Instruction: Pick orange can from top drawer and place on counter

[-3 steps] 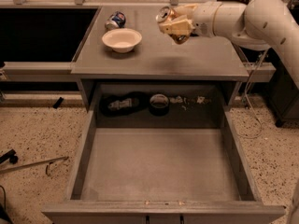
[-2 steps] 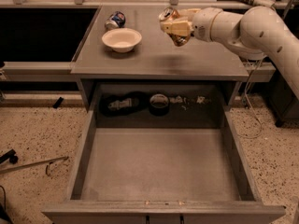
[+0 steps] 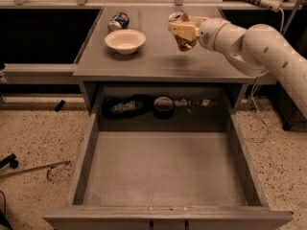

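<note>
My gripper (image 3: 182,30) is shut on the orange can (image 3: 183,41), a small dented orange-gold can, and holds it just above the grey counter (image 3: 158,63), right of its middle. The can's lower end hangs below the fingers; its shadow lies on the counter beneath. The top drawer (image 3: 163,169) is pulled wide open below the counter's front edge, with a flat grey floor and low side walls. My white arm reaches in from the right.
A white bowl (image 3: 124,40) sits on the counter's left half, with a blue-and-white can (image 3: 118,21) lying behind it. Dark items (image 3: 163,107) lie in the recess behind the drawer. Cables and tools lie on the speckled floor at left.
The gripper with the orange can has shifted slightly right and lower toward the counter surface. Bowl, blue-and-white can and drawer have not moved.
</note>
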Action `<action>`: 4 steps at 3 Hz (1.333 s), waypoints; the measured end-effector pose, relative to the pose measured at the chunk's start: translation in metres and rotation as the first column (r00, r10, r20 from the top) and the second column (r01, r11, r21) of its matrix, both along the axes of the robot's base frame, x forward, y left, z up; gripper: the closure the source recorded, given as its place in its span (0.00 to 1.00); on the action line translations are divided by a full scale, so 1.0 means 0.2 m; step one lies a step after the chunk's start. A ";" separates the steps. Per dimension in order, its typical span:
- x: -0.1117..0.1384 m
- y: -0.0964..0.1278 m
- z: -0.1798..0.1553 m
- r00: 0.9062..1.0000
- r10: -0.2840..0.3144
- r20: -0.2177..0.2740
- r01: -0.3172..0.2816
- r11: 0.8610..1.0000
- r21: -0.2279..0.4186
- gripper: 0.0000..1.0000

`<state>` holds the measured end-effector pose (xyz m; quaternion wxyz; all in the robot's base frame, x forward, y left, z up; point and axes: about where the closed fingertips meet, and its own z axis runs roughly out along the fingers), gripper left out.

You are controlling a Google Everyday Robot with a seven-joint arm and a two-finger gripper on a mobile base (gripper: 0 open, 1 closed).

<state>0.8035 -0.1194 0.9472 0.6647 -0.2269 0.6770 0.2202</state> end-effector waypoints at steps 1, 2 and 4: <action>0.00 0.01 -0.05 0.999 -0.035 -0.023 0.037 0.996 0.084 1.00; -0.01 0.02 -0.09 0.997 -0.057 -0.044 0.063 0.989 0.135 1.00; -0.03 0.03 -0.13 0.994 -0.070 -0.086 0.083 0.984 0.160 1.00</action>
